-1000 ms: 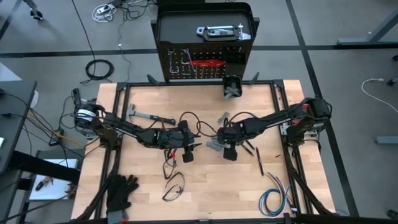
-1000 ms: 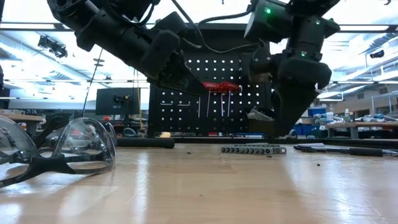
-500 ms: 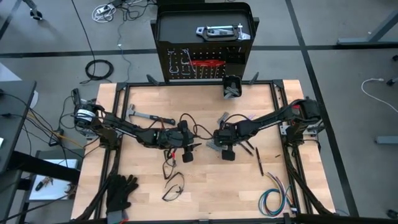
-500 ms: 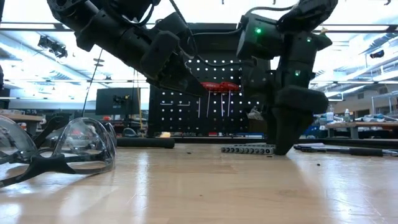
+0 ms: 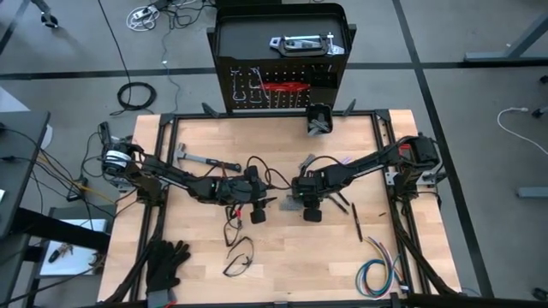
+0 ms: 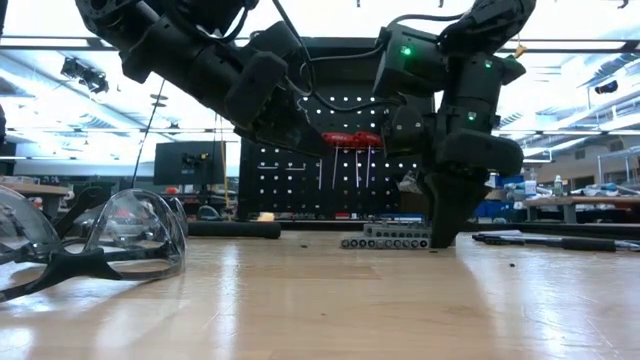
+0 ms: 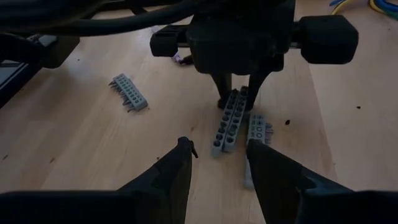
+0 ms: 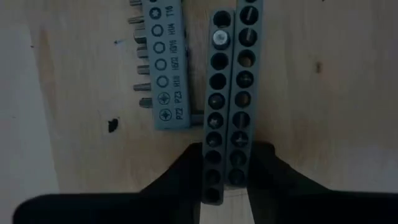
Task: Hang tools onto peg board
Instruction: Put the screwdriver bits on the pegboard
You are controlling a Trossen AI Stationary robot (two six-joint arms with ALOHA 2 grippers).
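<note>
Two grey bit-holder strips [image 8: 227,93] lie side by side on the wooden table, and my right gripper [image 8: 227,171] is shut on them, pointing down. A third grey holder [image 8: 168,68], with bits sticking out, lies flat right beside them. My left gripper [image 7: 217,155] hangs open above the table just left of them, nothing between its fingers. The black peg board [image 5: 278,90] stands upright at the table's far edge with red-handled tools and silver hooks on it. A black-handled hammer [image 5: 201,160] lies flat at the far left. My right gripper pinches the pair of grey strips between its two fingers, one finger on each outer long side, near one end [image 8: 217,177]. The fingers come from above and stand across the strips. The strips lie flat on the table [image 6: 385,238].
A small black bin [image 5: 318,120] stands by the peg board's foot. Another grey holder [image 7: 129,93] lies farther off. Black gloves [image 5: 167,261] lie at the near left, a coloured wire bundle [image 5: 377,274] at the near right, clear safety glasses [image 6: 100,240] near the low camera.
My right gripper has sunk to the table and gone a little toward the left edge, ending with its fingers around the grey strips. The strips have slid slightly toward the left along the table.
</note>
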